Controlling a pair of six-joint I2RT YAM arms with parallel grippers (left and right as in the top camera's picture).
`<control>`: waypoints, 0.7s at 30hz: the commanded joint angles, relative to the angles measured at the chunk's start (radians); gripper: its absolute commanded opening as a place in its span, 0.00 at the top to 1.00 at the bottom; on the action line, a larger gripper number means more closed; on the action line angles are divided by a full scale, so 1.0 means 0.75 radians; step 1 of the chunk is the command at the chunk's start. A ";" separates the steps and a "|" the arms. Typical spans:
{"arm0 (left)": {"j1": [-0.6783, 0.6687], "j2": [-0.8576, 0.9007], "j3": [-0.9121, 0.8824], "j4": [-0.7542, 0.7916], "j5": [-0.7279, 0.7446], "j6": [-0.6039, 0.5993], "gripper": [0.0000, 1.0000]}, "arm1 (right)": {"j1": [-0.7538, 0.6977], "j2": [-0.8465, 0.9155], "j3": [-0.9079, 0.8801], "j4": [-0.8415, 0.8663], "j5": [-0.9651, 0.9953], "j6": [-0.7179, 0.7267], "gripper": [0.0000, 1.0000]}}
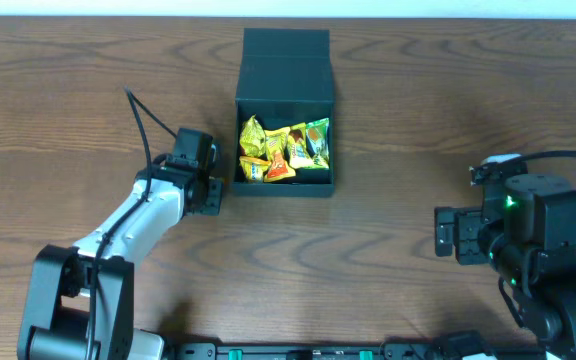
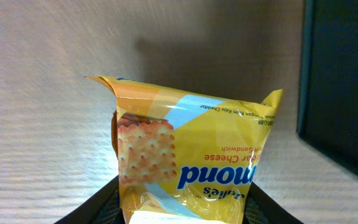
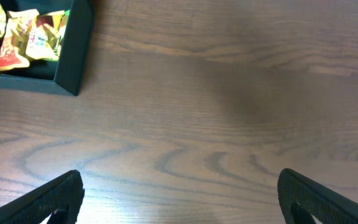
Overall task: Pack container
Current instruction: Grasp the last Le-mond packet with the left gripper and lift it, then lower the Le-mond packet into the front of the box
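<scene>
Sitting toward the far middle of the wooden table (image 1: 418, 120), the container (image 1: 286, 85) has its lid flapped back, so the top's wide open for dropping stuff in, and a heap of snack packets (image 1: 283, 150) lies inside. Left gripper (image 1: 211, 187) hangs just left of the container's near corner, fingers clamped on a yellow cracker packet (image 2: 185, 162), probably the next one in. It has to clear that left wall first. Right gripper (image 3: 179, 199) is well right of the container, fingers spread wide, holding nothing, bare wood around it.
</scene>
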 commanded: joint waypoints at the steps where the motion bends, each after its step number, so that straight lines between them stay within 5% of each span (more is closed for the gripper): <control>1: 0.001 -0.043 0.116 -0.046 -0.101 0.001 0.51 | -0.002 -0.005 -0.001 0.000 0.014 -0.020 0.01; 13: -0.008 -0.076 0.419 -0.180 -0.073 0.010 0.47 | -0.001 -0.005 -0.001 0.000 0.014 -0.020 0.01; 21: -0.184 -0.076 0.434 -0.165 0.003 0.016 0.50 | -0.001 -0.005 -0.001 0.000 0.014 -0.020 0.01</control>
